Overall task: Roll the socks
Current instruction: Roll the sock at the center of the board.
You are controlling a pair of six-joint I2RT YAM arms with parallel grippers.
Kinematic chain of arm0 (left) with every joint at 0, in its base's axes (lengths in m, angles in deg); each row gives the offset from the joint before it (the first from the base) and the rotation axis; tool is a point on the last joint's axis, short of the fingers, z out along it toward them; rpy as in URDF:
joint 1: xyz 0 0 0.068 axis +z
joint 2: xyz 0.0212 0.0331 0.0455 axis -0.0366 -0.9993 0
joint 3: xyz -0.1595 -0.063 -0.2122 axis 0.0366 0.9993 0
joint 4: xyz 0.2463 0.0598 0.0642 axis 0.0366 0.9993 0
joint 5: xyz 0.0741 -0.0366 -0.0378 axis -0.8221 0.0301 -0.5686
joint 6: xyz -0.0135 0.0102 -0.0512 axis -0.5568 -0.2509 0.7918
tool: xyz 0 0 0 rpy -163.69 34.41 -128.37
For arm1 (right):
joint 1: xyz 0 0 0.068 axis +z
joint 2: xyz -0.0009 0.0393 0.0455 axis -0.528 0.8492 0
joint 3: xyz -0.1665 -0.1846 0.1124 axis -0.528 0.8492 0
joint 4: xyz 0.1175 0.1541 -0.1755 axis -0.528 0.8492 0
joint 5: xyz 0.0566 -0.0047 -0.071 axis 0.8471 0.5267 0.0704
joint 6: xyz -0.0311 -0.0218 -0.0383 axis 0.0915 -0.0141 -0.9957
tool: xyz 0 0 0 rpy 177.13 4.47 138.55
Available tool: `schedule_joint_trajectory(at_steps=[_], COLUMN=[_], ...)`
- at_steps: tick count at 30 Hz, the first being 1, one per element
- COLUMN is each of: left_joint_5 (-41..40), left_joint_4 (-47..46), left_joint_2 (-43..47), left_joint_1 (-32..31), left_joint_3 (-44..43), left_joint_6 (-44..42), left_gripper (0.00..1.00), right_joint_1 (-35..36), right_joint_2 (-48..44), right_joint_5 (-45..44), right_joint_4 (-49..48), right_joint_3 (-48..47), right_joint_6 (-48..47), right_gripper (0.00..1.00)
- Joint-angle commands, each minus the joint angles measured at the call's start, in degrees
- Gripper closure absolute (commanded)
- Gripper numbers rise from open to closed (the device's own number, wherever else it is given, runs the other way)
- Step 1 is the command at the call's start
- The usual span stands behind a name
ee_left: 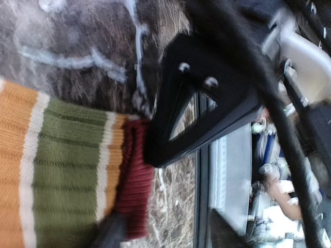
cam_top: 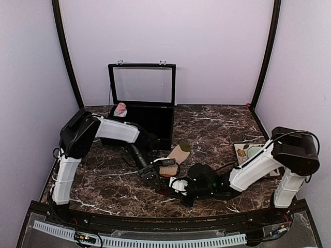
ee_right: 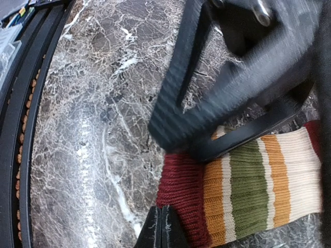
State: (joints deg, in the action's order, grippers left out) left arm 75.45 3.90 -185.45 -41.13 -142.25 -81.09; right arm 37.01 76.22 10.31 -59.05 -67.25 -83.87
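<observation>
You're about half done: pink sock [cam_top: 121, 109] sits bundled in the box [cam_top: 158, 124]. Striped sock [ee_right: 248, 186] lies flat on the table [ee_right: 93, 129], unrolled. Right gripper [ee_right: 162, 223] is closed tight at its maroon cuff; can't tell if it has fabric. Left gripper [cam_top: 154, 178]: opening too blurred to tell.

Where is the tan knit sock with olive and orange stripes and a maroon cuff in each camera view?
Top external: the tan striped sock lies diagonally at table centre.
Left wrist: lower left, maroon cuff toward the right.
Right wrist: lower right, maroon cuff toward the left.
Shared landmark: the dark white-veined marble tabletop under it.
</observation>
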Motion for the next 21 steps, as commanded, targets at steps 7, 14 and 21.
schedule_joint_trajectory(at_steps=[7, 14, 21], left_joint_5=[-26.83, -46.37, -24.57], left_joint_4=[-28.19, -46.14, -38.43], left_joint_2=[26.12, 34.86, 40.88], left_joint_1=[1.34, 5.5, 6.66], left_joint_3=[17.79, 27.58, 29.29], left_joint_6=[1.26, 9.38, -3.82], left_gripper=[0.27, 0.01, 0.01], right_joint_1=[-8.3, -11.08, -12.44], right_joint_2=[8.65, 13.55, 16.98], right_joint_5=[17.36, 24.84, 28.24], right_joint_4=[12.01, 21.46, 23.59], right_joint_3=[-5.25, -12.14, -11.91], right_joint_6=[17.12, 26.84, 35.64], right_gripper=[1.0, 1.0, 1.0])
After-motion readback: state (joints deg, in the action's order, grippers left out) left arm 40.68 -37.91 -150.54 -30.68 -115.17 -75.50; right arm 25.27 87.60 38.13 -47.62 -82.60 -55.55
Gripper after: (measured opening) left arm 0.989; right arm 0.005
